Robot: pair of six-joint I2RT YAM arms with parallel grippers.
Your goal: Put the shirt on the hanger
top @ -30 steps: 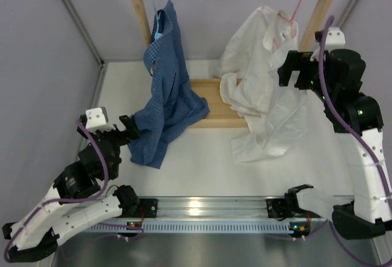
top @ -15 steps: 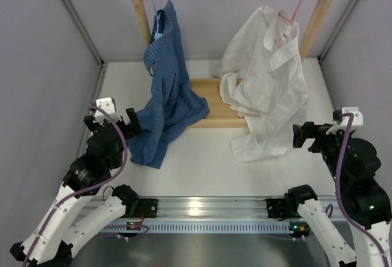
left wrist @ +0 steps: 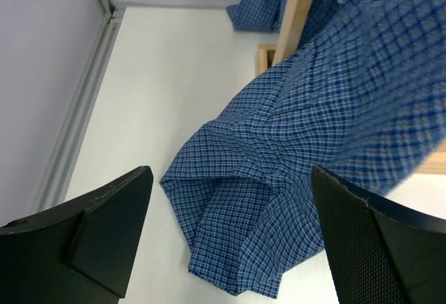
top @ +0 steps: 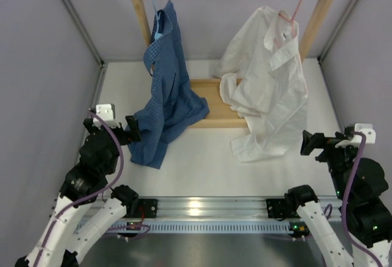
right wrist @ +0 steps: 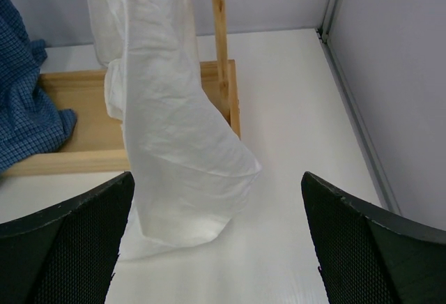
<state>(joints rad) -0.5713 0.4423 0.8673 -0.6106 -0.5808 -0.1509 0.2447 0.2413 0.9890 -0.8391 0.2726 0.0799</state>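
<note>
Shirt (top: 269, 89) seems hung on the hanger (top: 294, 7) already, so left claw (left wrist: 230, 231) and right claw (right wrist: 216, 241) are held wide open, empty.

- Top camera looks down from behind the arms over the whole table (top: 202, 169).
- Left wrist camera sits close on the blue checked shirt (left wrist: 306, 143).
- Right wrist camera, seemingly farther back, faces the white shirt (right wrist: 167, 130), with that blue cloth at the left edge.
</note>
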